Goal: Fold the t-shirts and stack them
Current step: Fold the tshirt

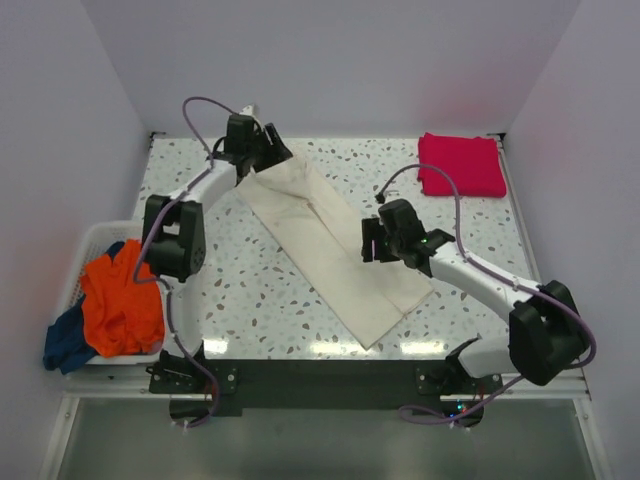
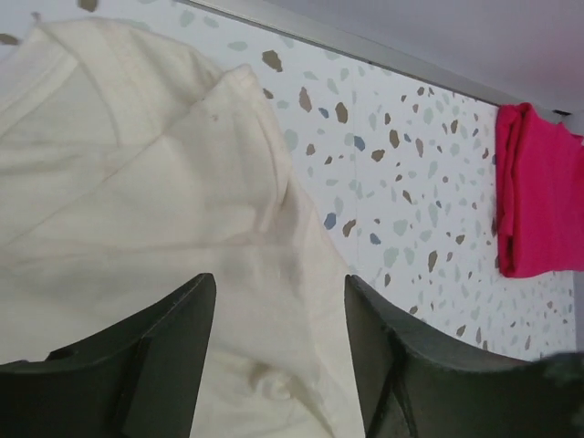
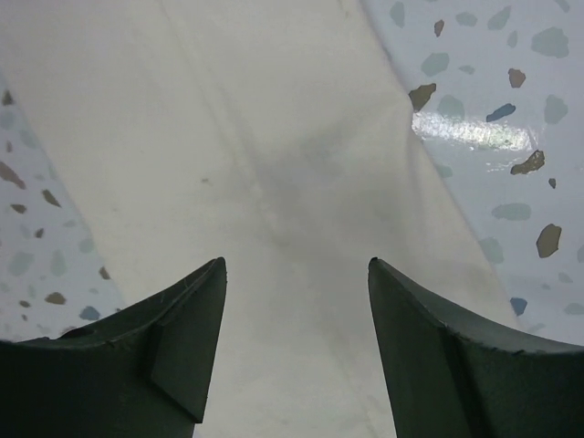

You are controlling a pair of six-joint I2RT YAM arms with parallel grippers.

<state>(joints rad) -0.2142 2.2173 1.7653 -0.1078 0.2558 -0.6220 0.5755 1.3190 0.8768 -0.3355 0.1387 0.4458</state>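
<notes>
1. Basket, white, slatted: at the table's near left edge. It holds an orange t-shirt; a dark blue t-shirt hangs over its near left corner.
2. Right gripper: above the near half of the cream t-shirt, fingers spread wide, nothing held between them.
3. Cream t-shirt: folded into a long strip, lying on the speckled table, its far left end rumpled, running diagonally from far left to near right.
4. Left gripper: over the strip's far left end, fingers wide apart, cloth below them but not pinched.
5. Magenta t-shirt: folded, at the far right corner, well apart from the cream one.
</notes>
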